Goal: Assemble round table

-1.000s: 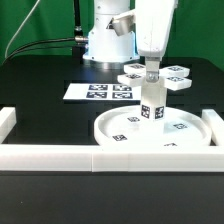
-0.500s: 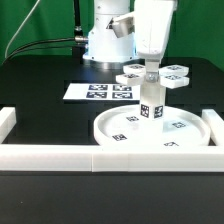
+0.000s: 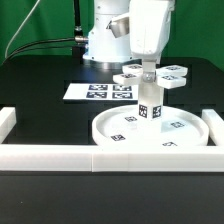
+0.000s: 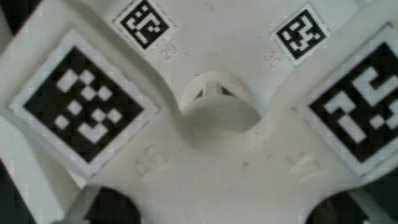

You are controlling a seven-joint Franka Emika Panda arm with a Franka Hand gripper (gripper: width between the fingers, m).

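Observation:
The large round disc (image 3: 178,133) lies rim up on the table, just behind the front rail. The short post (image 3: 150,108) stands upright on the disc's middle. My gripper (image 3: 148,76) comes straight down and is shut on the foot piece at the post's upper end. In the wrist view the top of the cross-shaped foot piece fills the frame, with its tags seen close up. The cross-shaped foot piece (image 3: 172,76) sits on top of the post, held in my gripper.
The marker board (image 3: 98,92) lies flat behind the disc on the exterior view's left. A long white rail (image 3: 110,156) runs along the front, with short rails at both sides (image 3: 6,122). The robot base (image 3: 108,40) stands at the back.
The post's tags have shifted slightly toward the exterior view's left. The disc and foot piece have shifted slightly the same way.

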